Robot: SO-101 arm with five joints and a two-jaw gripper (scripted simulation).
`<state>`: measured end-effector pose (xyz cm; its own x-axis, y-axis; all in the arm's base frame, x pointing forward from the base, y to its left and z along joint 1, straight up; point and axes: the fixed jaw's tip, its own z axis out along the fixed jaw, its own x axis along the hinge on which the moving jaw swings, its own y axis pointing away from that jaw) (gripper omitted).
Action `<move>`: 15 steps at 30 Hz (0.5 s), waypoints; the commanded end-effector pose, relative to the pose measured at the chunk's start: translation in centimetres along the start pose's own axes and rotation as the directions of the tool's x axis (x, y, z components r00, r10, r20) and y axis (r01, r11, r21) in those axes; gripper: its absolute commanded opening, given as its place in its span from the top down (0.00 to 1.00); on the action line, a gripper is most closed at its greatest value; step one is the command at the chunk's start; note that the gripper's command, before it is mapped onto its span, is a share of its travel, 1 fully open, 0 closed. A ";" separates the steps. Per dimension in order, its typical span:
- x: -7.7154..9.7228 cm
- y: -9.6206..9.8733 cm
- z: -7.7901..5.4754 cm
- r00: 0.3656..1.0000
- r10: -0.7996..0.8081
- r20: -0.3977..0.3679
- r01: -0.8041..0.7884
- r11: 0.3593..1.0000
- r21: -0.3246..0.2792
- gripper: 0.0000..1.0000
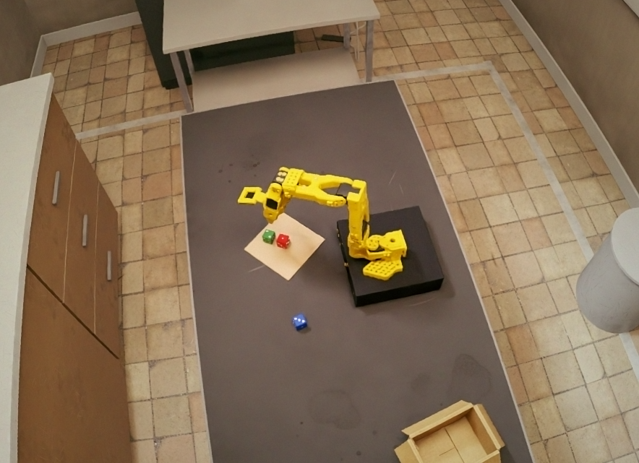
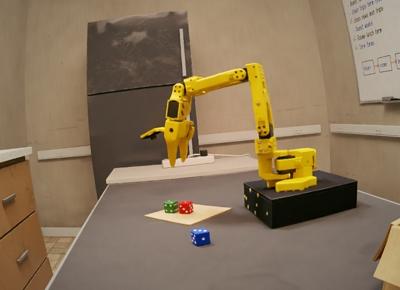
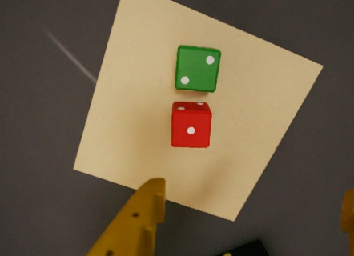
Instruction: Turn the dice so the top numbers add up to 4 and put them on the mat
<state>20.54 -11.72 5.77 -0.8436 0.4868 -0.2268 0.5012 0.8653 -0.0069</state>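
Blue die [image 1: 299, 321] [image 2: 200, 237] sits flat on worktop [image 1: 361, 375] [image 2: 155, 258], off mat [image 1: 296, 261] [image 2: 207, 211] [image 3: 132, 150], nearer long edge opposite arm base. Your fingers [image 1: 259, 207] [image 2: 157, 151] hang open, empty; you'd likely swing across mat, toward box-end short edge.

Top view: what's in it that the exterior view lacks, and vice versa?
Top only: the grey bin and the inside of the cardboard box.

Exterior only: the whiteboard with its writing.

Both: open gripper holding nothing, green die and red die on the mat, blue die off it.
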 end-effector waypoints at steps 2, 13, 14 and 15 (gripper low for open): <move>-1.3 -0.2 -2.6 0.992 0.010 0.130 -0.011 1.000 0.003 0.68; -2.3 -0.2 -5.8 0.959 0.009 0.285 -0.011 1.000 0.007 0.69; -2.3 -0.2 -5.8 0.959 0.009 0.285 -0.011 1.000 0.007 0.69; -2.3 -0.2 -5.8 0.959 0.009 0.285 -0.011 1.000 0.007 0.69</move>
<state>21.29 -12.17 11.28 -0.7660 0.4389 -0.4697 0.5032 0.8640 -0.0133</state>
